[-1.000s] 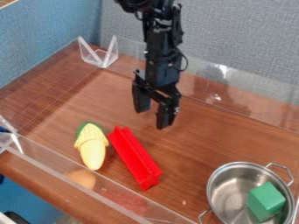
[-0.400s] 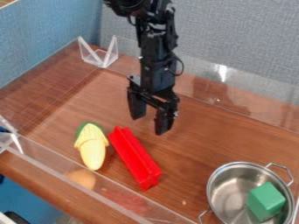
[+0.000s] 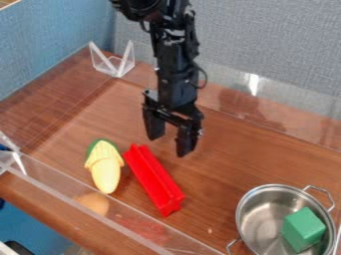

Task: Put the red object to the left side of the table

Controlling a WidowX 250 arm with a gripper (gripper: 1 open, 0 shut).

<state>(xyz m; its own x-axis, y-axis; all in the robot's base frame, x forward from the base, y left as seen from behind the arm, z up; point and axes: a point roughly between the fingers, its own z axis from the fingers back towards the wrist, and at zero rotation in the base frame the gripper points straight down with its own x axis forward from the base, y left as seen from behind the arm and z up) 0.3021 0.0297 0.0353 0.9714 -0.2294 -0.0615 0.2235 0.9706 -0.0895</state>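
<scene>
The red object [image 3: 155, 178], a long bright red bar, lies flat on the table [image 3: 80, 110] near the front acrylic wall, running from upper left to lower right. My gripper [image 3: 170, 140] hangs from the black arm just above and behind the bar's far end. Its two black fingers [image 3: 185, 141] point down, spread apart, and hold nothing. A small gap separates the fingertips from the bar.
A yellow-and-green toy corn [image 3: 103, 164] lies close to the bar's left side. A steel pot [image 3: 282, 224] with a green cube [image 3: 305, 229] inside sits at the front right. Clear acrylic walls [image 3: 114, 62] edge the tabletop.
The arm has shifted a little to the left and slightly lower, bringing the open fingers closer to the bar's far end. The bar, corn and pot stay put.
</scene>
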